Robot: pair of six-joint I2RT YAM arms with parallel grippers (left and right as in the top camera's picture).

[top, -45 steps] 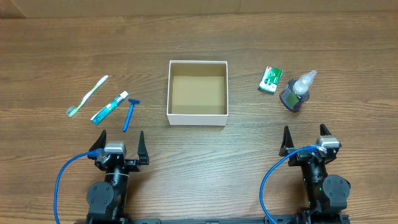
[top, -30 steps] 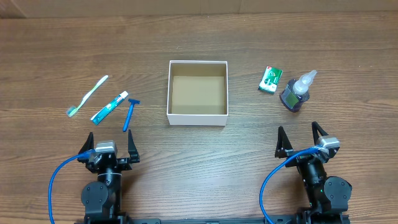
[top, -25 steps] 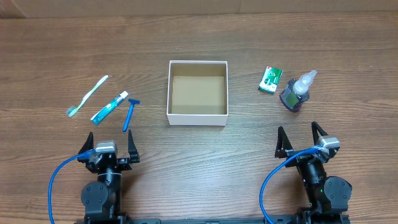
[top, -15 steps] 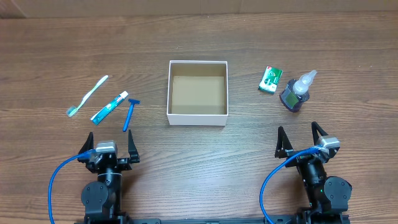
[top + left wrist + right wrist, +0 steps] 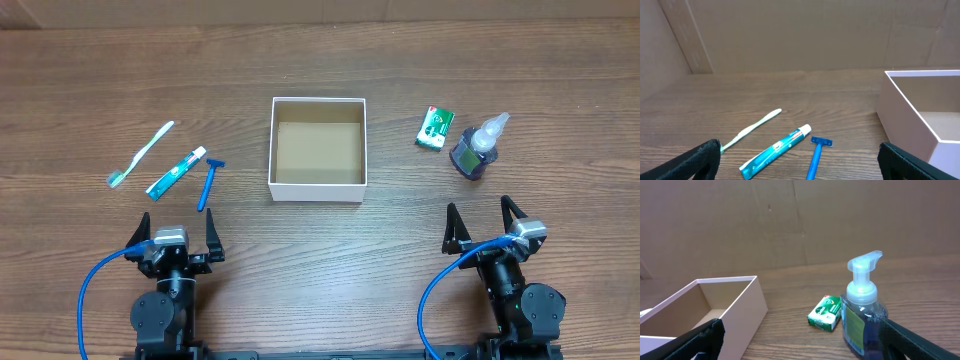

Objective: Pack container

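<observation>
On the table [image 5: 320, 262], ahead of the left fingers [image 5: 212, 232], lie the toothbrush [image 5: 141, 153], toothpaste tube [image 5: 176, 173] and razor [image 5: 207, 184], side by side from left to right. The container [image 5: 318, 190] sits ahead, between the left fingers and the right fingers [image 5: 452, 228]. Ahead of the right fingers stands the pump bottle [image 5: 474, 150], with the packet [image 5: 435, 128] just left of it.

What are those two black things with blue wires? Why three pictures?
Those are two robot arms. Each ends in a two-finger hand: the left gripper and the right gripper. Both are open and hold nothing. One picture looks down from above the table; the other two come from cameras on the wrists. On the table are a toothbrush, toothpaste, a blue razor, a green packet and a soap bottle. In the middle stands the empty container, a white box.
</observation>
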